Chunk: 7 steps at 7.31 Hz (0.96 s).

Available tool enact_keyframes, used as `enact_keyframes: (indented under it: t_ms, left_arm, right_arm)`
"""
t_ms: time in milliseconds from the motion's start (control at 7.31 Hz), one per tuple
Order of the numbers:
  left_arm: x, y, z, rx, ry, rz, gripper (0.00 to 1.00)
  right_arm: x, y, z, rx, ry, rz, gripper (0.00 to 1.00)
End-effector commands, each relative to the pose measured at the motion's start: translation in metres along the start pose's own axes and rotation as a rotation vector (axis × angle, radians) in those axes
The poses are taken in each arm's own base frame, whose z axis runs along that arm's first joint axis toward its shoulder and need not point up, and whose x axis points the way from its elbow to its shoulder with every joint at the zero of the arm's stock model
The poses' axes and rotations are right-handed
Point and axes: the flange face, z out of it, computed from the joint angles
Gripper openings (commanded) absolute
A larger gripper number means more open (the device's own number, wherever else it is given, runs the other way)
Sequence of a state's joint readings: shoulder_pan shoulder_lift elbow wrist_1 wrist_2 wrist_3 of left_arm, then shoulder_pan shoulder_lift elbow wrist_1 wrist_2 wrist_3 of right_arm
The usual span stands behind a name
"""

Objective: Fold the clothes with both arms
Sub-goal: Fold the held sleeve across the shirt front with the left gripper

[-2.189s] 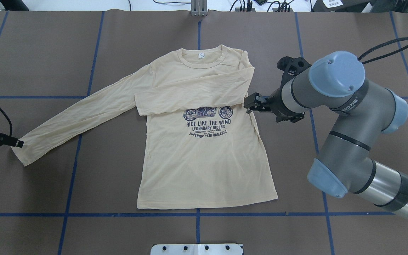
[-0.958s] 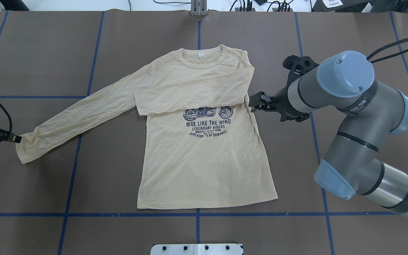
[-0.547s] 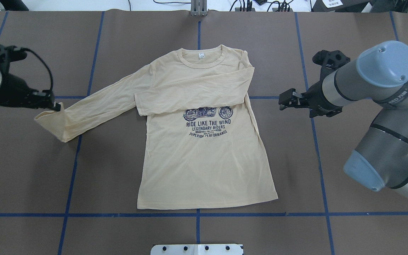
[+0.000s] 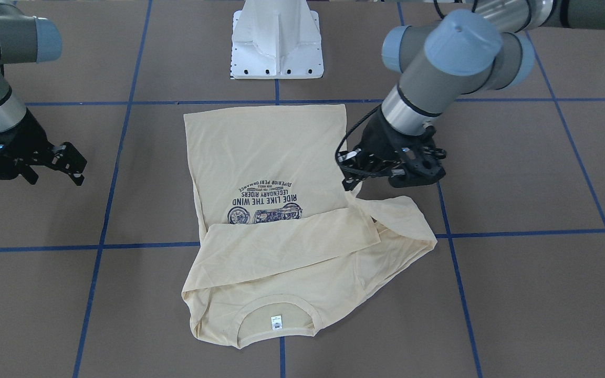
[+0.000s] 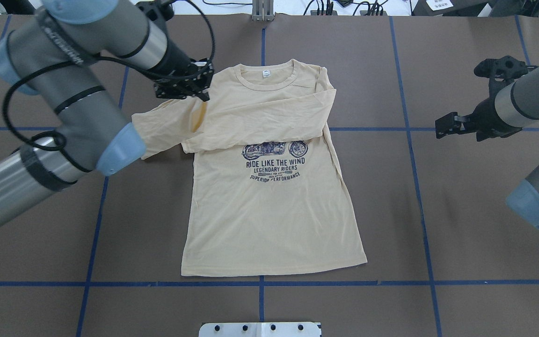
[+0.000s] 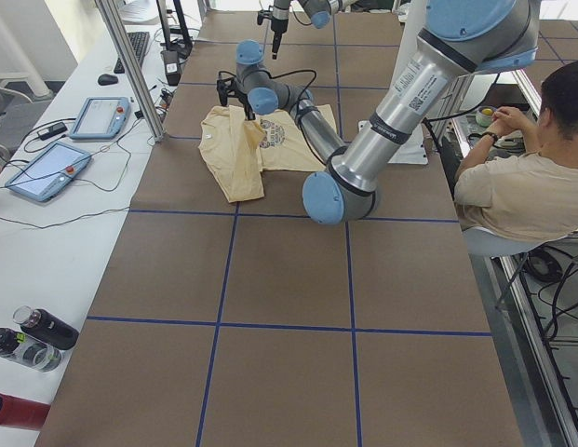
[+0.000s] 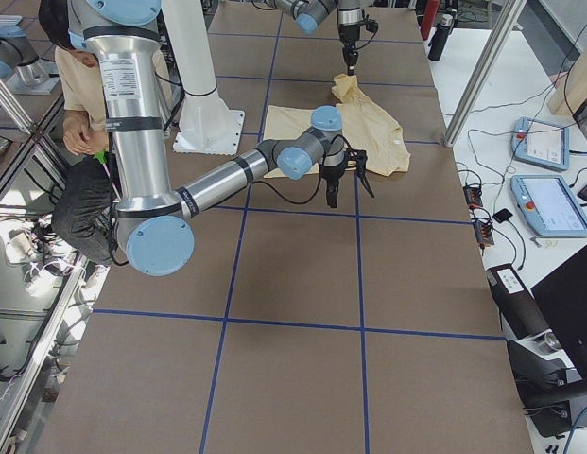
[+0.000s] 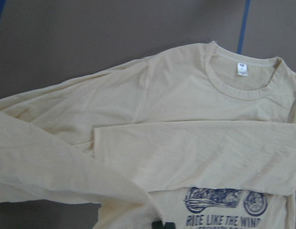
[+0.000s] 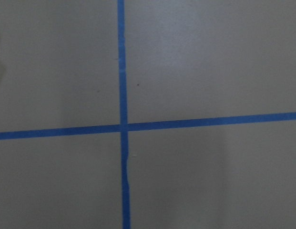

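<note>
Front-facing view: the T-shirt (image 4: 266, 152) lies flat on the brown worktop (image 4: 518, 173), hem towards the white pedestal (image 4: 277, 42), collar (image 4: 276, 310) on the near side. The folded sleeve (image 4: 281, 241) lies across the chest, its edge meeting the navy print (image 4: 266, 202). The left pincer (image 4: 351, 184) is clamped on the end of the held sleeve (image 4: 402, 220), which is doubled back towards the body and lifted at the grip. The right pincer (image 4: 74, 164) hangs with jaws spread over bare worktop, well apart from the cloth. Overhead view: the left pincer sits above the shirt's shoulder area, a small fold of fabric dangling beneath it. The right pincer is out to the side, near a blue tape line (image 5: 382, 128). Left side view: the held sleeve drapes up off the worktop to the left pincer, and a seated person (image 6: 512, 186) shows at the frame's right. Right side view: the right pincer points down at the worktop, clear of the shirt, and the left pincer holds its sleeve raised. Left wrist view: collar, white neck tag (image 8: 241, 69) and folded sleeve are plain, and the held sleeve runs to the bottom edge. Right wrist view: worktop with two crossing tape lines.
</note>
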<state>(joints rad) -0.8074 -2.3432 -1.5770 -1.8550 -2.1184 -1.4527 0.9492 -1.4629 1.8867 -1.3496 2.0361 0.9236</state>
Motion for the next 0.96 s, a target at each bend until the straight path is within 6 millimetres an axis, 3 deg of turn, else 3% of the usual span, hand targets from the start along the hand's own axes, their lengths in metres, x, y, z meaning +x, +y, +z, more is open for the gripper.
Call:
enact_keyframes:
  t_ms: [0, 137, 274, 547, 821]
  left_arm:
    - [0.099, 0.008, 0.021, 0.038, 0.061, -0.027, 0.00]
    - [0.135, 0.003, 0.025, 0.056, 0.060, -0.034, 0.00]
    - [0.162, 0.019, 0.052, 0.086, 0.069, -0.044, 0.00]
    - [0.185, 0.018, 0.075, 0.096, 0.106, -0.061, 0.00]
    - [0.202, 0.036, 0.091, 0.163, 0.111, -0.085, 0.00]
  right_arm:
    - [0.043, -0.021, 0.010, 0.002, 0.052, -0.008, 0.99]
    - [0.050, -0.024, 0.015, -0.002, 0.064, -0.027, 0.99]
    - [0.055, -0.027, 0.023, -0.012, 0.076, -0.022, 0.99]
    - [0.056, -0.030, 0.028, -0.015, 0.081, -0.018, 0.99]
    - [0.057, -0.031, 0.030, -0.015, 0.081, -0.018, 0.99]
